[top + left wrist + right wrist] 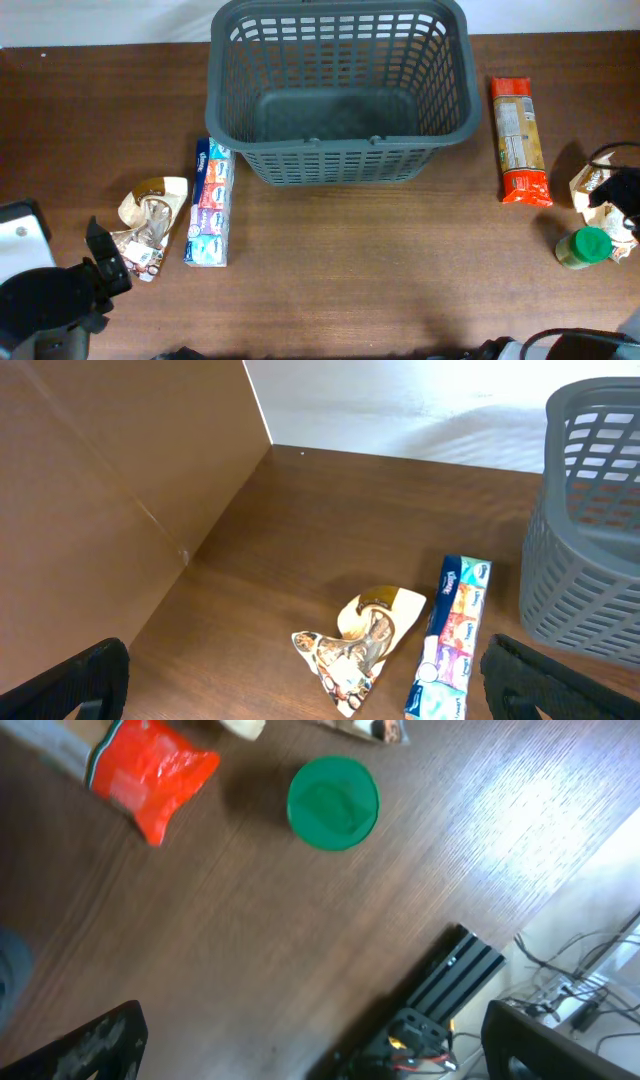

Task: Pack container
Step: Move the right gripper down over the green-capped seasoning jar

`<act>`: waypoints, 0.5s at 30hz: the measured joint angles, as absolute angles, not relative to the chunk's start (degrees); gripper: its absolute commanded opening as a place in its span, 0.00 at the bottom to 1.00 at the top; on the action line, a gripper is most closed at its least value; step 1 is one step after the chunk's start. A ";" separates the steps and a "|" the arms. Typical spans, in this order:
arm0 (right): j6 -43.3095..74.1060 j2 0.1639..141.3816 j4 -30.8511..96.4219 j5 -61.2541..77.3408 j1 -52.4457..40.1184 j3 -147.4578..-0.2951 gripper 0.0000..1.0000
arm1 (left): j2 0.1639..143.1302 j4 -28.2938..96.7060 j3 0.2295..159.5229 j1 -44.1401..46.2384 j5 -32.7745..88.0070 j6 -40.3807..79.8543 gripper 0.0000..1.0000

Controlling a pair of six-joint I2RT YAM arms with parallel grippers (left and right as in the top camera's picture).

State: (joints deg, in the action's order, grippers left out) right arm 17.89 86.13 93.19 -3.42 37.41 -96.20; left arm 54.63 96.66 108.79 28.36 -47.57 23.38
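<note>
Both left gripper and right gripper are spread wide, ready to fill the empty container at the desk's far edge.

The far rim of the basket runs off the top edge of the overhead view. The right wrist view is blurred and crops the red packet. The print on the tissue pack is too small to read.

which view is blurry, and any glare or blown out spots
Right wrist view is soft: the green lid and red packet look smeared, with glare across the table at upper right. Left wrist view is sharper, though the white wall washes out. Overhead view is crisp and evenly lit.
</note>
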 measured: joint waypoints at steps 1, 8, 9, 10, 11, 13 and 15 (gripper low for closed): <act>18.22 86.17 92.47 -3.40 38.20 -95.72 0.99 | 54.63 96.66 108.79 28.36 -47.40 23.38 1.00; 18.59 86.15 88.47 -2.90 40.32 -95.53 0.99 | 54.63 96.64 108.79 28.36 -47.33 23.38 1.00; 18.65 86.15 87.79 -2.72 40.32 -95.53 0.99 | 54.63 96.64 108.79 28.36 -47.33 23.38 1.00; 18.72 86.15 87.35 -2.50 40.32 -95.53 0.99 | 54.63 96.66 108.79 28.36 -47.33 23.38 1.00; 18.83 86.15 87.29 -2.26 40.32 -95.53 0.99 | 54.63 96.66 108.79 28.36 -47.33 23.38 1.00; 18.94 86.15 87.31 -1.54 40.32 -95.53 0.99 | 54.63 96.66 108.79 28.36 -47.33 23.38 1.00; 19.07 86.15 87.29 -0.86 40.32 -95.53 0.99 | 54.63 96.66 108.79 28.36 -47.33 23.38 1.00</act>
